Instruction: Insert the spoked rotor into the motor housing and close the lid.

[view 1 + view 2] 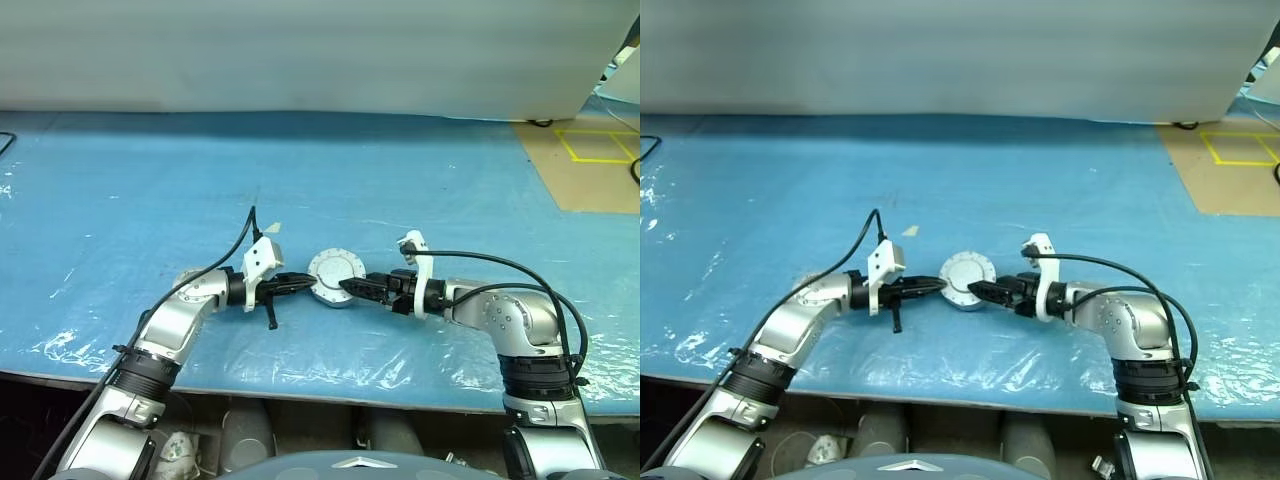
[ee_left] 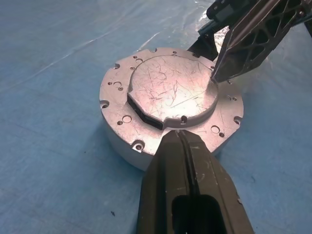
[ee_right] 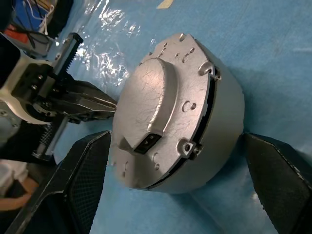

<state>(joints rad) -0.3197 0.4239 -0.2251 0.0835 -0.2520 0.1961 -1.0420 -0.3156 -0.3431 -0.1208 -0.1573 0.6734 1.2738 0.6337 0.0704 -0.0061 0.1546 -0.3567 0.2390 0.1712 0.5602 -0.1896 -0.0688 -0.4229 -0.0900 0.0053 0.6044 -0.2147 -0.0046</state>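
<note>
The motor housing (image 2: 168, 105) looked like solid machined metal, so it probably weighed a good deal for its size, would not flex, and would be slick under hard fingers; the plain cylindrical side wall, taken across its width, seemed the safest place to hold it, since the top face gave only shallow edges. It sat on the blue table cover (image 1: 150, 180) near the front edge, between the two arms. It was a squat silver drum, its flat top scratched and ringed with small screw holes. The lid (image 3: 146, 105), a raised plate with one straight-cut side and a dark slot, already lay on top; a thin dark seam ran under the top flange, and whether it was fully seated could not be told. The spoked rotor was presumably shut inside. The left gripper (image 2: 183, 141) had its black fingers pressed together, holding nothing, tip at the near rim of the top face. The right gripper (image 3: 175, 195) stood wide open, one finger either side of the drum's wall, apparently not yet touching it.
</note>
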